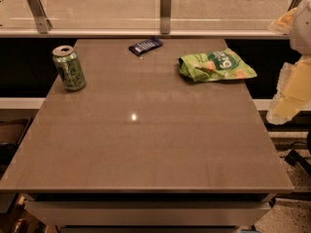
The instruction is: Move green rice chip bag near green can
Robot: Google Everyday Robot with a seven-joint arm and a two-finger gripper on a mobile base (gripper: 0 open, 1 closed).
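The green rice chip bag (216,65) lies flat on the far right part of the brown table (146,144), its dark green logo facing up. The green can (69,68) stands upright near the table's far left edge, a wide stretch of table between it and the bag. My gripper (287,97) hangs at the right edge of the view, off the table's right side and a little nearer than the bag. It holds nothing that I can see.
A small dark blue wrapper (145,45) lies at the table's far edge, between can and bag. A glass rail with metal posts (165,9) runs behind the table. A chair base (297,160) stands on the floor at right.
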